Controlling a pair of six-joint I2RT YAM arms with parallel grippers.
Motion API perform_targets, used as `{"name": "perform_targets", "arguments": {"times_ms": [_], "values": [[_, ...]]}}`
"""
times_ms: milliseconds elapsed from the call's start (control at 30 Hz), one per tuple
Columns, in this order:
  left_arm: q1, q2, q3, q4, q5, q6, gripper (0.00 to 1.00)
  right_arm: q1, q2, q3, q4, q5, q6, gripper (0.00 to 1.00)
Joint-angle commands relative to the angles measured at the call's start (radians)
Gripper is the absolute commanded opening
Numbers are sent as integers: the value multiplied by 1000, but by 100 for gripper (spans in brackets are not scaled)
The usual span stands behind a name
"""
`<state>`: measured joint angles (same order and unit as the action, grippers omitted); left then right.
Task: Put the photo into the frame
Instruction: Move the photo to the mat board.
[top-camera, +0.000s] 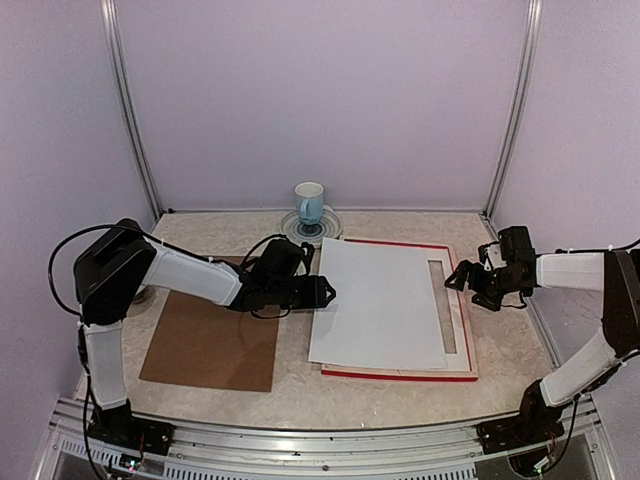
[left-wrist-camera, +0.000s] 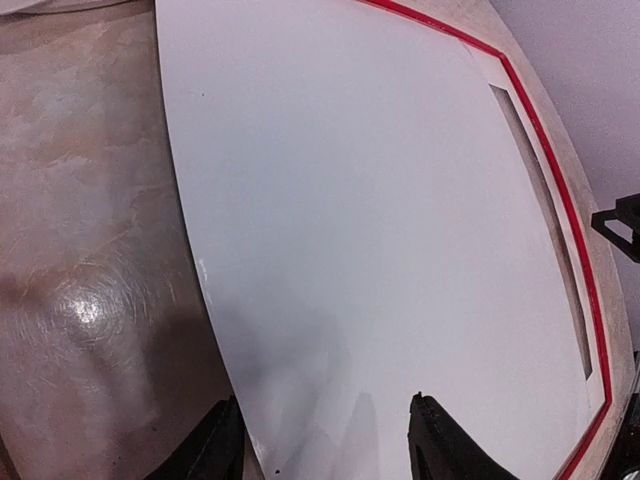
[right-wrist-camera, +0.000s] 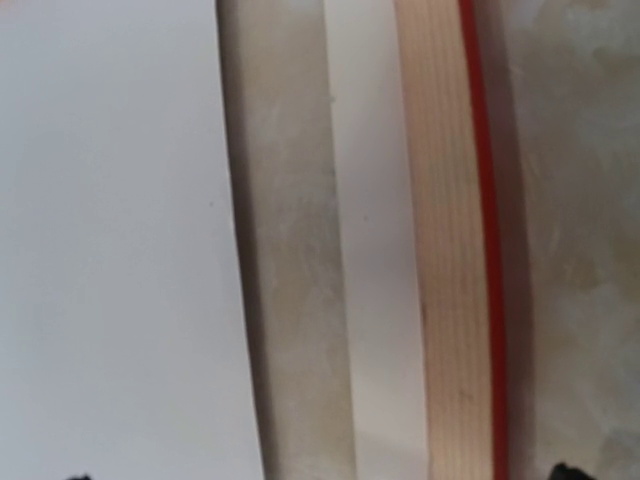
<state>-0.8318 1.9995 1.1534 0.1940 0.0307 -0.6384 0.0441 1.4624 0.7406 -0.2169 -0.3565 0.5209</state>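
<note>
**Photo.** The photo lies with its white reverse up; the printed side is not visible. It rests flat on the frame and the mat board. It sits slightly askew to them, and its near-left corner reaches past the frame onto the table. It is not seated in the recess.

**Frame.** The frame lies on the centre-right of the table with its pale wood reverse up. Its red edge shows along the far, right and near sides, and its left side is hidden under the photo. To the right of the photo, a narrow strip of the mat board's window is exposed, with table surface showing through it.

**Left arm.** The arm reaches to the right across the brown backing board. The left gripper is at the left edge of the photo. In the wrist view its fingers stand apart over the sheet's left edge and are not clamped on it.

**Right arm.** The arm is extended to the left. The right gripper is above the right rail of the frame, with its jaws spread wide and holding nothing.

**Other items.** A mug stands on a saucer at the far edge of the table, just behind the frame.
</note>
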Motion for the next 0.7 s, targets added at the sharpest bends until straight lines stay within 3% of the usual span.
{"name": "perform_targets", "arguments": {"times_ms": [0, 667], "values": [[-7, 26, 33, 2, 19, 16, 56, -9, -16, 9, -3, 5, -4, 99], [-26, 70, 108, -8, 40, 26, 56, -9, 7, 15, -9, 2, -5, 99]]}}
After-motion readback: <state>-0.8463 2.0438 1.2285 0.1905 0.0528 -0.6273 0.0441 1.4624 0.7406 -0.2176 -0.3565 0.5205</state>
